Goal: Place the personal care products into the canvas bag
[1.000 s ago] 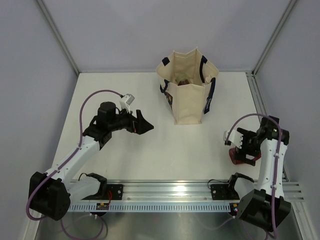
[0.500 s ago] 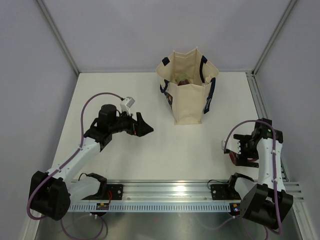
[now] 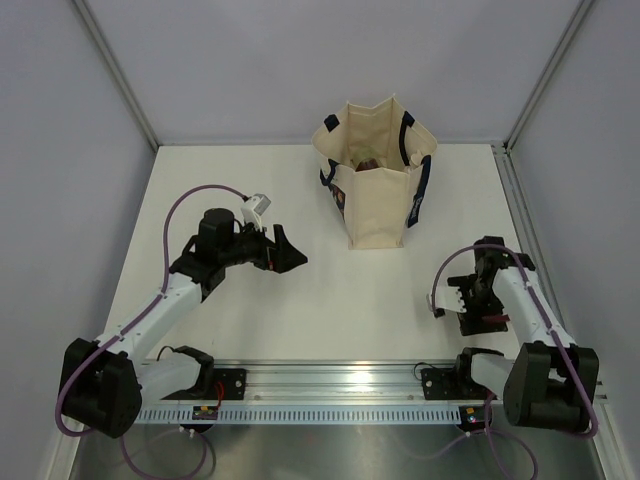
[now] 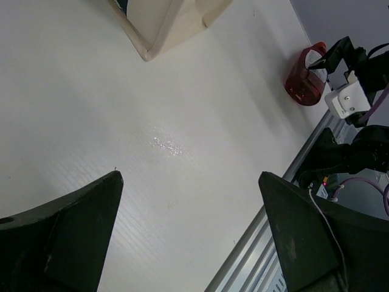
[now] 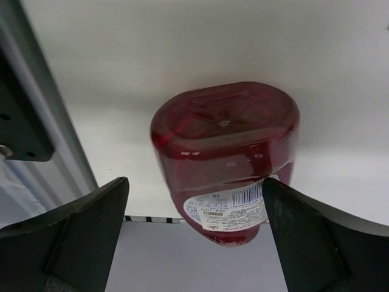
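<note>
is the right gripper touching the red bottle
Cannot tell. In the right wrist view the right gripper straddles the dark red bottle: table shows beside one finger, but the other finger overlaps the bottle's edge.

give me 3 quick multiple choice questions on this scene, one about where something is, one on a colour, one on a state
1. Where on the table is the red bottle?
A) at the far left corner
B) at the right claw, near the right edge
C) in the middle

2. What colour are the handles of the bag?
A) dark navy
B) red
C) white

3. How is the left claw?
A) shut on a bottle
B) shut on a handle
C) open, holding nothing

Answers:
1 B, the right wrist view shows it straight ahead of that open claw.
2 A, the top view shows dark straps against beige cloth.
3 C, it stands wide open over bare table.
</note>
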Robot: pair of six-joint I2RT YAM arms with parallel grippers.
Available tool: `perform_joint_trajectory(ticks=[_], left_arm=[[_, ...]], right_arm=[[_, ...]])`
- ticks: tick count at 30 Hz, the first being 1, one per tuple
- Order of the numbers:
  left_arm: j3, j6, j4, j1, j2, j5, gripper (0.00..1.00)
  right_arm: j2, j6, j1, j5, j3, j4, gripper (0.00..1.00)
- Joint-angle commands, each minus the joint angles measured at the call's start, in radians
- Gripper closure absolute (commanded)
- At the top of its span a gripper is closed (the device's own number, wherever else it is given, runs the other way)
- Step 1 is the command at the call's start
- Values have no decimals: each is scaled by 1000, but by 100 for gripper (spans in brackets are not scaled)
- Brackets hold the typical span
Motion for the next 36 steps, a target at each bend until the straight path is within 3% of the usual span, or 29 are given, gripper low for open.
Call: perform_joint_trajectory(ticks=[1, 9, 12, 14, 22, 25, 29, 36], left_arm=[[26, 7, 47, -6, 7, 0, 1], [50, 15, 43, -6, 40, 6, 1], [65, 13, 38, -6, 55, 11, 1], [73, 16, 35, -6, 58, 10, 1], [81, 13, 21, -6, 58, 5, 1], [82, 8, 23, -6, 57, 5, 1], [92, 5, 15, -6, 58, 3, 1], [96, -31, 40, -6, 54, 14, 1]], right_arm=[[14, 38, 33, 119, -67, 138, 0], [228, 238, 95, 187, -36, 302, 2], [368, 390, 103, 178, 100, 277, 24], [483, 470, 103, 150, 235, 229, 46], [609, 679, 108, -56, 471, 57, 74], [640, 763, 137, -220, 605, -39, 97], [687, 863, 145, -454, 813, -164, 100], [785, 996, 149, -686, 949, -239, 100]])
